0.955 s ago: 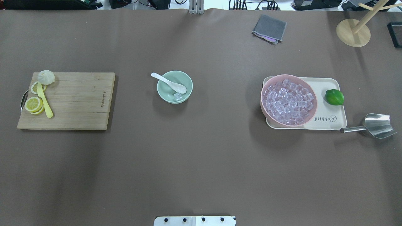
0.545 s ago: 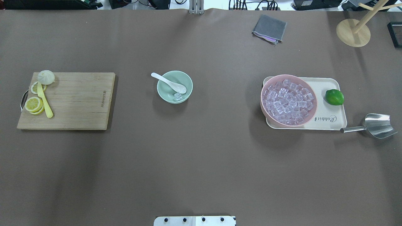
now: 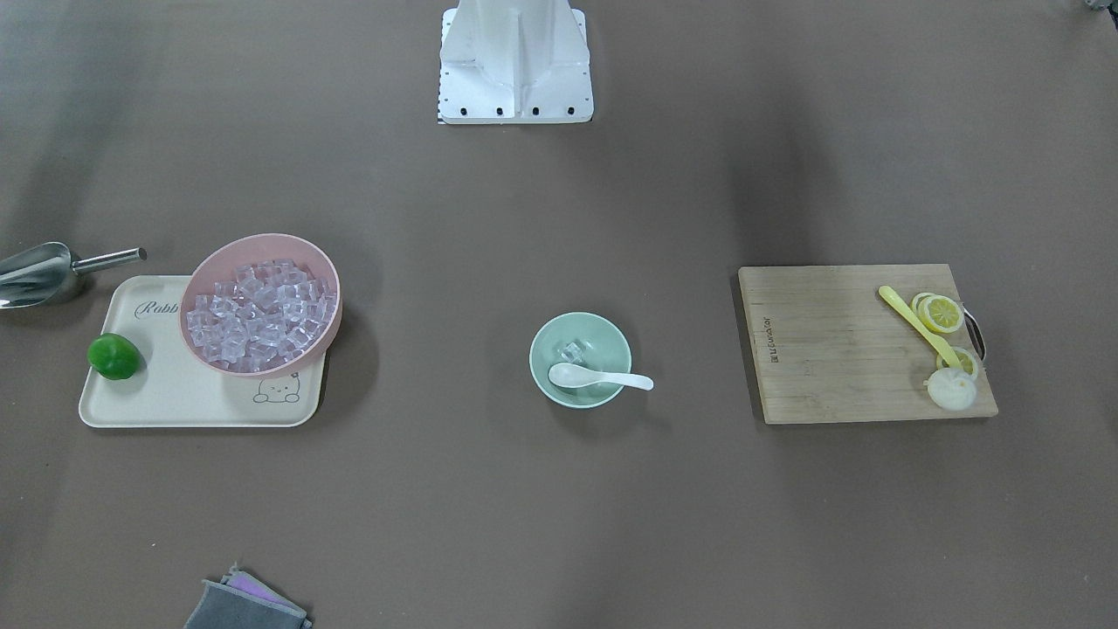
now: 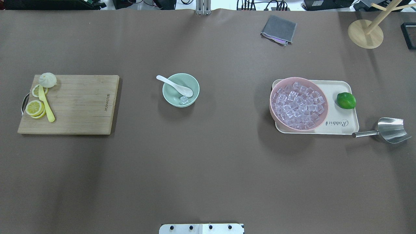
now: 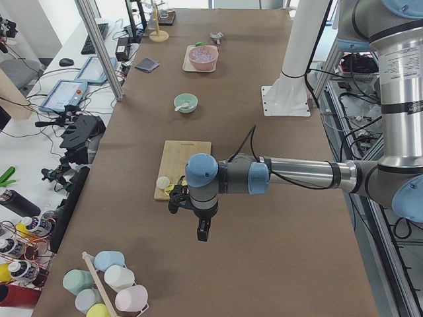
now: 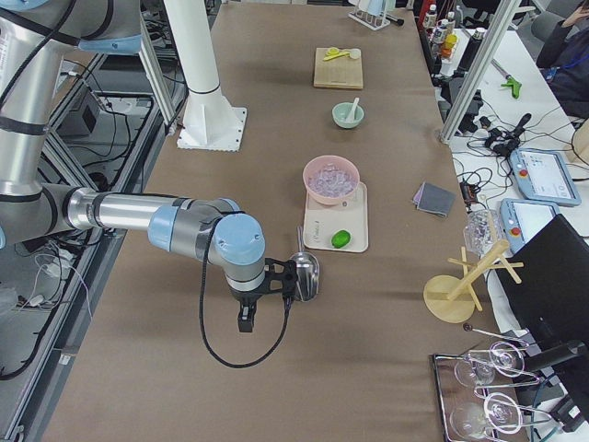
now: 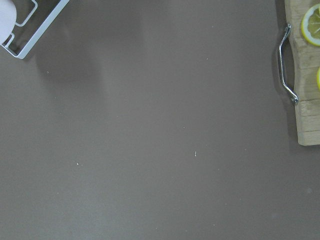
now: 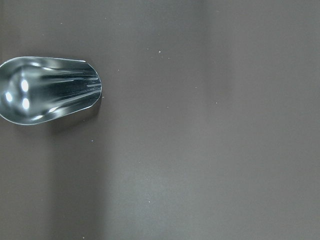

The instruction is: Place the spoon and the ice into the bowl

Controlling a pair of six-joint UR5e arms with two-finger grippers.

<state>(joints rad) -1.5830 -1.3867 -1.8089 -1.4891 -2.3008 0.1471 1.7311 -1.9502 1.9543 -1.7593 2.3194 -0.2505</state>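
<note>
The mint-green bowl (image 4: pixel 191 84) stands on the table left of centre and also shows in the front view (image 3: pixel 603 341). The white spoon (image 4: pixel 174 85) lies with its scoop inside the bowl and its handle over the far-left rim. One clear ice cube (image 4: pixel 184 100) sits in the bowl beside the scoop. My left gripper (image 5: pixel 201 232) hangs over the table beyond the cutting board's end, far from the bowl. My right gripper (image 6: pixel 245 322) hangs near the steel scoop. Both show only in the side views, so I cannot tell if they are open or shut.
A pink bowl (image 4: pixel 298 104) full of ice cubes sits on a cream tray (image 4: pixel 344 125) with a lime (image 4: pixel 346 100). A steel scoop (image 4: pixel 390 130) lies right of the tray. A cutting board (image 4: pixel 78 104) holds lemon slices and a yellow knife (image 4: pixel 46 105). A grey cloth (image 4: pixel 279 29) lies at the back.
</note>
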